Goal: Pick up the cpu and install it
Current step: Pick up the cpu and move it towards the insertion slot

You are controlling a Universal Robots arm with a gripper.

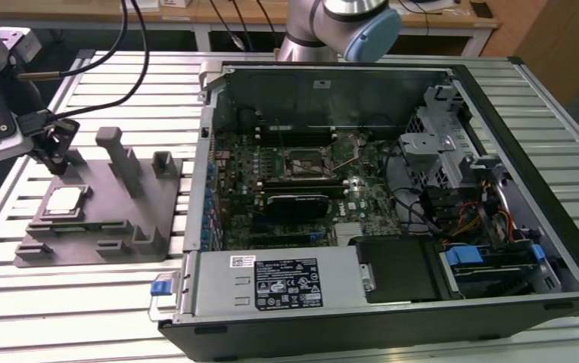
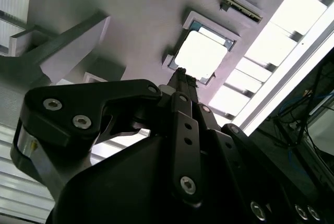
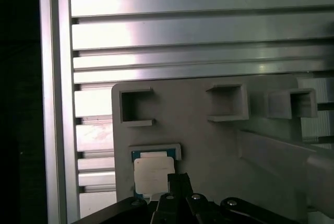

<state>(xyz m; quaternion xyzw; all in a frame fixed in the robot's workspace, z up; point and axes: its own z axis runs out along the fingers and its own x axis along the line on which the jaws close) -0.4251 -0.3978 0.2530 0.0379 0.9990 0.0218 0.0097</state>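
The cpu (image 1: 64,201) lies flat in a shallow recess of the grey block (image 1: 117,234), by the block's edge on the exterior view's left. The gripper (image 1: 60,169) hangs just above it, jaws apparently together and empty. The chip is judged light, stiff and thin, with a smooth, probably slippery lid and a fragile underside; it is best taken by two opposite side edges.

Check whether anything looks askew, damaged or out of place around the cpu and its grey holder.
Nothing stands out. The cpu lies flat and square in its recess on the grey holder, with the end effector hanging over it. The open case beside the holder also looks in order.
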